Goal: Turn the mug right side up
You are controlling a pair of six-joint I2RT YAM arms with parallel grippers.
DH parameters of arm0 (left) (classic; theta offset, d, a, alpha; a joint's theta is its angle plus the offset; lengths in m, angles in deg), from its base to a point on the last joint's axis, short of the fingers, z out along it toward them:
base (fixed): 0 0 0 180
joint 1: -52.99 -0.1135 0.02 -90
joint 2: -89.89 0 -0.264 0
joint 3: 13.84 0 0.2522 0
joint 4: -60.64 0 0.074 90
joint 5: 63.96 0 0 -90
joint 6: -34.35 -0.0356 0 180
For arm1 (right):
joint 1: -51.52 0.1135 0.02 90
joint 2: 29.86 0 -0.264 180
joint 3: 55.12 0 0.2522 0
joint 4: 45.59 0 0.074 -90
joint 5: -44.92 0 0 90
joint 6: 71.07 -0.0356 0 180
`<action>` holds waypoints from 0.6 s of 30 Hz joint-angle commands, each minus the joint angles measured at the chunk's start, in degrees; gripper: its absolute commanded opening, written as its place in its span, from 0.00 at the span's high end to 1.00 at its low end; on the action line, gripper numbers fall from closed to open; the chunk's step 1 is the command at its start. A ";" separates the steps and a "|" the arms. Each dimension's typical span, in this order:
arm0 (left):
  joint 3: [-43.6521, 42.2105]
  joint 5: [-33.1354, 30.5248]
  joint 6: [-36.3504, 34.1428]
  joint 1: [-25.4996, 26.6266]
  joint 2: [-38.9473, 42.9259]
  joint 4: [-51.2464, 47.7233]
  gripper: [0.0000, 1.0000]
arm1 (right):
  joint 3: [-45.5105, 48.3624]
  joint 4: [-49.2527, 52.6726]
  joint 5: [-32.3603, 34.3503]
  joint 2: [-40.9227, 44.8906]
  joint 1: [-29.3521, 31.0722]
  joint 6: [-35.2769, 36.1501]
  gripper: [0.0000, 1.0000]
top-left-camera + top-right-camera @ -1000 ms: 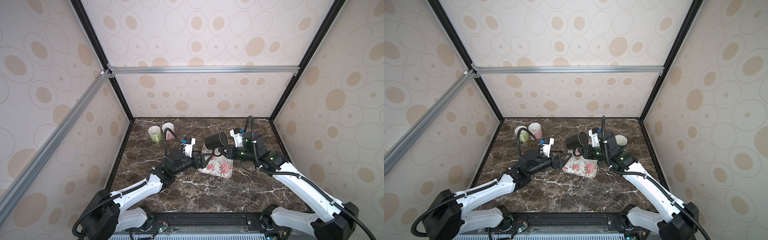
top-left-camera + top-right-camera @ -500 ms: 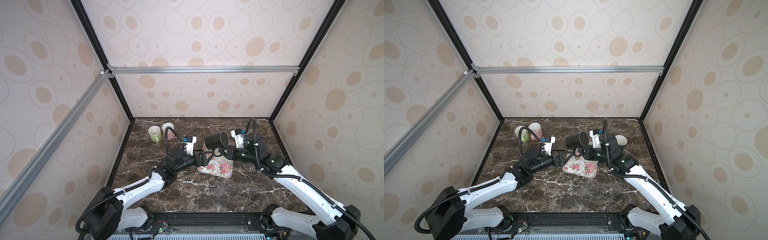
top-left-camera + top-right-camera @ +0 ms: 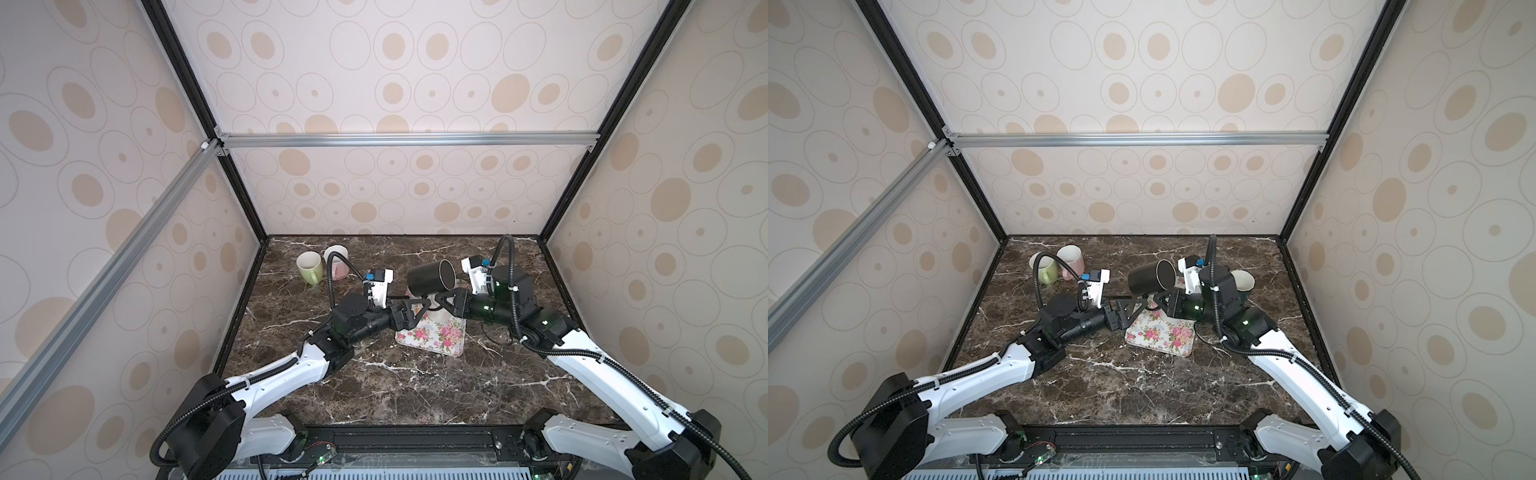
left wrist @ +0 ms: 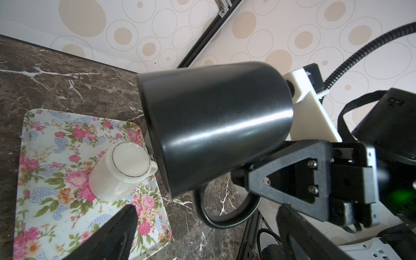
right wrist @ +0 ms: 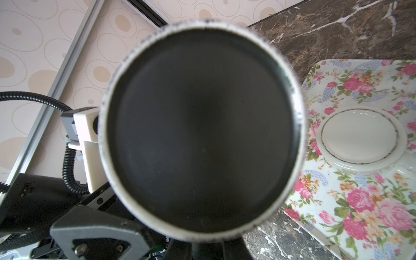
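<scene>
My left gripper (image 3: 417, 305) is wide open and holds nothing. It is up in the air near the middle of the table (image 3: 374, 386), just under the mug (image 3: 430, 276). In the left wrist view its two fingers (image 4: 117, 231) stand far apart. The mug's handle (image 4: 225, 211) hangs between them, and I cannot tell if they touch it.

The mug is up in the air, over the back edge of the tray (image 3: 432, 338). It lies on its side, a bit tilted. Its base faces my right wrist camera and its handle points down. My right gripper (image 3: 440, 301) is shut tight on that handle.

So I think I am in the middle of the turn. The mug is not upside down, and it is not yet right side up.

Next, I think my right wrist must roll until the mouth faces up. Then the mug can go down on a bare spot and I can let go. Or my left gripper could close on the mug's wall so the right one can take a new hold. Either way I must keep clear of the cup (image 4: 123, 171), which sits upside down on the tray.

My left arm stretches out long, from the front left to the middle. My right arm comes in from the front right and bends at the elbow. Its gripper points left, so the two grippers meet tip to tip.
</scene>
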 commanded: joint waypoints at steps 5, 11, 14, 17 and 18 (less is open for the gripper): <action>2.13 1.87 2.15 0.32 -0.72 6.09 0.08 | -0.01 -10.08 -1.82 1.18 -0.21 -2.31 1.00; 2.94 2.74 2.89 0.36 -1.70 8.10 0.11 | -0.01 -11.64 -3.14 0.87 -0.24 -3.69 1.00; 3.21 2.62 2.83 0.33 -1.90 8.74 0.14 | 0.00 -11.78 -2.93 1.15 -0.25 -3.67 1.00; 3.23 2.16 2.64 0.35 -1.83 9.39 0.18 | 0.42 -11.45 -2.61 1.33 -0.18 -3.66 1.00; 3.12 2.16 2.78 0.34 -1.86 9.81 0.19 | 0.58 -11.51 -2.77 1.33 -0.21 -3.76 1.00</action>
